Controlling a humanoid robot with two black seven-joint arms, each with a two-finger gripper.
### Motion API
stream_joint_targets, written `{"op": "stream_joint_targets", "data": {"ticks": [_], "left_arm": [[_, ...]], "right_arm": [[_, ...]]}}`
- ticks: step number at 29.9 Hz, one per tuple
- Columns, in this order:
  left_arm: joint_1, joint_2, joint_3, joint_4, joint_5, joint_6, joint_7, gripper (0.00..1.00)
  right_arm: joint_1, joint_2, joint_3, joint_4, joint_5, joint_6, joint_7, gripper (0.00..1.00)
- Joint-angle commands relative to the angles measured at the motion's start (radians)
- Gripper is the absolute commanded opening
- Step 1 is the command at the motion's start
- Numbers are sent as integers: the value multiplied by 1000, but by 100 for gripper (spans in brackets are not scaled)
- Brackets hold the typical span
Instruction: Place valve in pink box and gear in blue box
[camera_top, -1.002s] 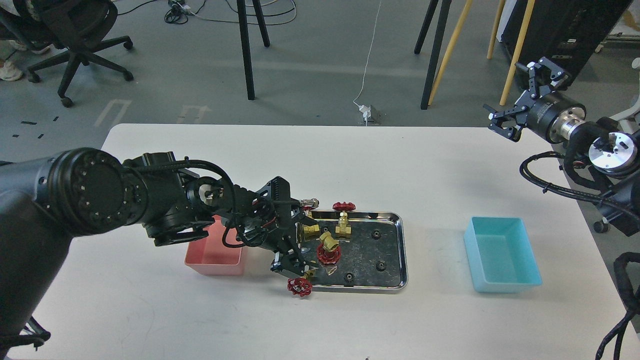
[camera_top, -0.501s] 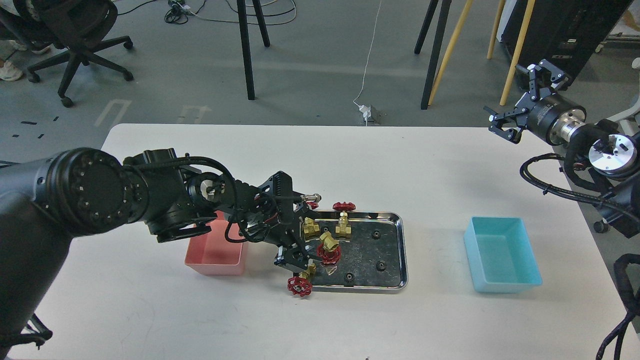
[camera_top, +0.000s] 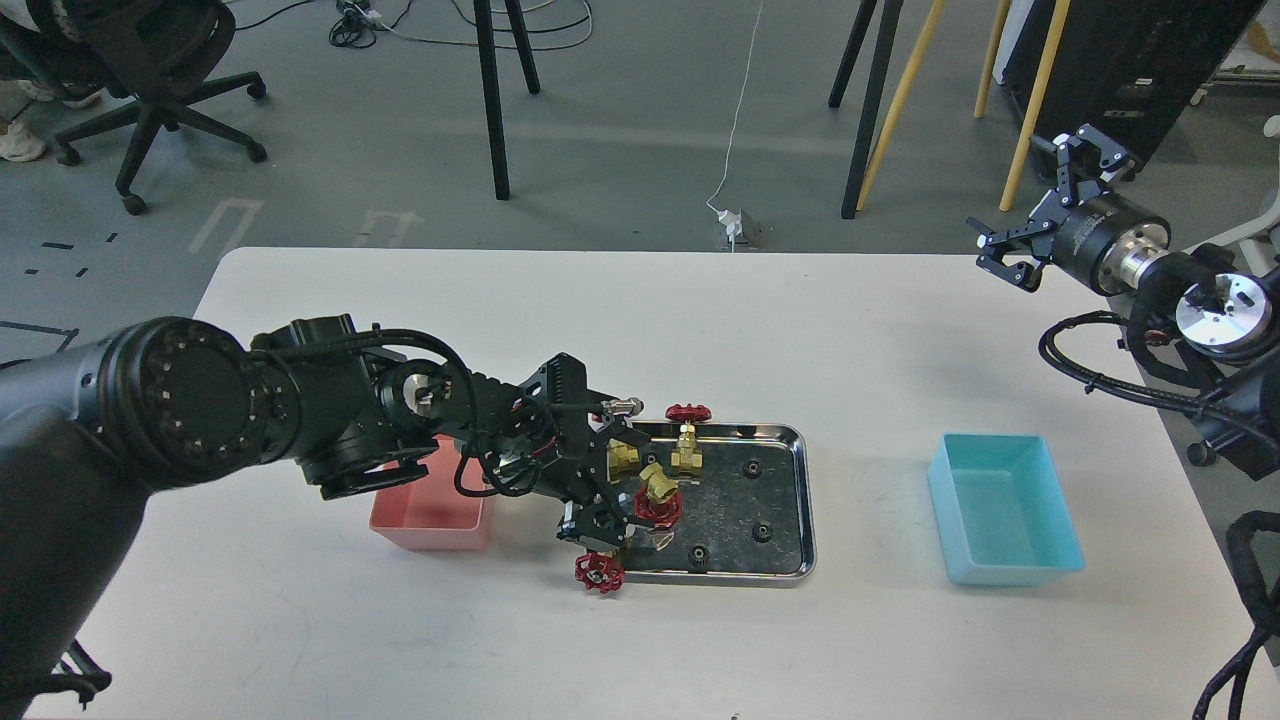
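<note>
**Left arm over the tray's near-left corner; right arm raised at the far right**

The left gripper (camera_top: 598, 525) sits low at the near-left corner of the steel tray (camera_top: 790, 500), directly above a valve (camera_top: 600, 572) whose red handwheel hangs just past the tray's front edge. The fingers are dark and overlap the valve's brass body; whether they are apart or clamped on it cannot be told.

Three further valves are at the left end of the tray: one with its red handwheel facing down (camera_top: 657, 505), one lying down with its handwheel (camera_top: 688, 412) at the far rim, and one brass body (camera_top: 622, 458) partly hidden behind the arm.

Small black gears lie on the tray floor to the right: one near the far rim (camera_top: 749, 467), one in the middle (camera_top: 762, 530), one near the front rim (camera_top: 698, 553).

The pink box (camera_top: 430, 520) stands just left of the tray, partly covered by the left arm. The blue box (camera_top: 1003, 506) stands well right of the tray.

The right gripper (camera_top: 1035, 215) is held high past the table's far-right corner, its two fingers spread apart, gripping nothing.
</note>
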Motion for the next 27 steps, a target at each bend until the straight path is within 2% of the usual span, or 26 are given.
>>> {"op": "stream_joint_targets", "data": {"ticks": [1, 2, 7, 27], "left_arm": [[1, 0, -8, 1, 3, 7, 0, 82], [1, 0, -8, 2, 3, 8, 0, 78], [1, 0, -10, 4, 13, 16, 0, 71], [18, 0, -36, 18, 14, 30, 0, 56]], "right_arm": [[-7, -1, 2, 0, 0, 0, 0, 99], [-7, -1, 2, 0, 0, 0, 0, 99], [-8, 0, 2, 0, 0, 0, 0, 99], [-4, 2, 9, 0, 0, 0, 1, 99]]}}
